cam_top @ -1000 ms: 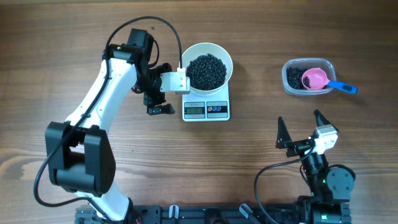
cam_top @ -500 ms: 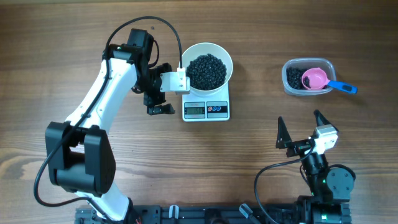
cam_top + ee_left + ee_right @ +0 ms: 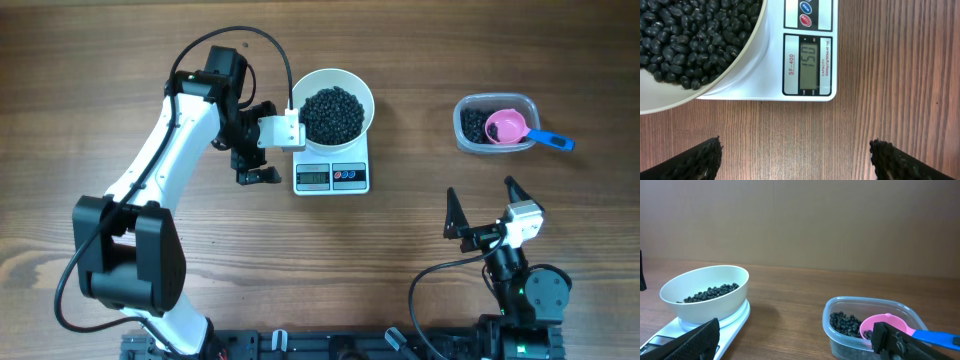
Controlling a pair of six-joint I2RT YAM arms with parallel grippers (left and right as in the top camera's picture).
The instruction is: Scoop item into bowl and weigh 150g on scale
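My left gripper [image 3: 268, 141] hangs just left of the scale [image 3: 332, 178], its jaws spread wide and empty, with nothing between the black fingertips [image 3: 702, 159] but bare wooden table [image 3: 150, 60]. Just to its right, the bowl [image 3: 362, 85] sits on the scale's platform. It is round, glossy and plain white, and its rim overhangs the platform at the far side. Inside it the beans [image 3: 333, 113] form a dark heap of many small, rounded, shiny black grains that fills most of the bowl. The scale's front edge stays uncovered. There the grey display [image 3: 809, 55] reads 150, the red lettering beside it says SF-400, and a line of fine print starts with CAPACITY; the rest of it is too small for me to read. A red button [image 3: 806, 20] and two blue buttons [image 3: 806, 6] sit next to the display. Well off to the right stands a clear tub [image 3: 470, 140] with more beans in it, and a pink scoop [image 3: 505, 127] rests inside with its blue handle [image 3: 550, 139] sticking out over the rim. My right gripper [image 3: 480, 187] is nearer to me than the tub, apart from everything, its jaws fully parted and holding nothing.
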